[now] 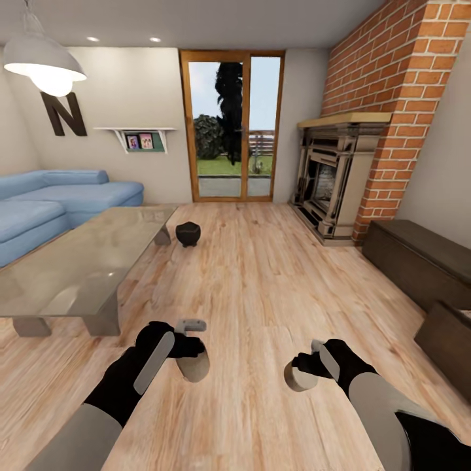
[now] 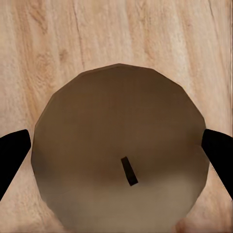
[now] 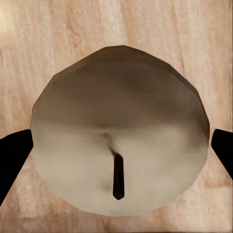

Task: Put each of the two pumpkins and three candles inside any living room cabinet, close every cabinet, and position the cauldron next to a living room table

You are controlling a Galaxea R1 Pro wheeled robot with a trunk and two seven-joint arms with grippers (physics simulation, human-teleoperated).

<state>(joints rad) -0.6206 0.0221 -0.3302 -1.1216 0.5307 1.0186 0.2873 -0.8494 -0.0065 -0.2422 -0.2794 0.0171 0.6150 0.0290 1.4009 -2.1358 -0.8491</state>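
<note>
Two candles ride above the wood floor [image 1: 261, 275] as we clamp one [image 1: 194, 364] in our left gripper [image 1: 190, 353], another [image 1: 299, 375] in our right gripper [image 1: 307, 366].

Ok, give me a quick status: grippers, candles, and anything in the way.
Left gripper shut on a candle. Right gripper shut on a second candle. Cabinet ahead-right, one drawer open. Cauldron on floor by glass table; bare floor toward cabinet.

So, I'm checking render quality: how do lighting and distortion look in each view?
Head view: wide-angle bend in the brick chimney, glare from the lamp, sheen on the glass table. Left wrist view: candle top dim, in shade. Right wrist view: candle dark at one edge, paler around the wick.
</note>
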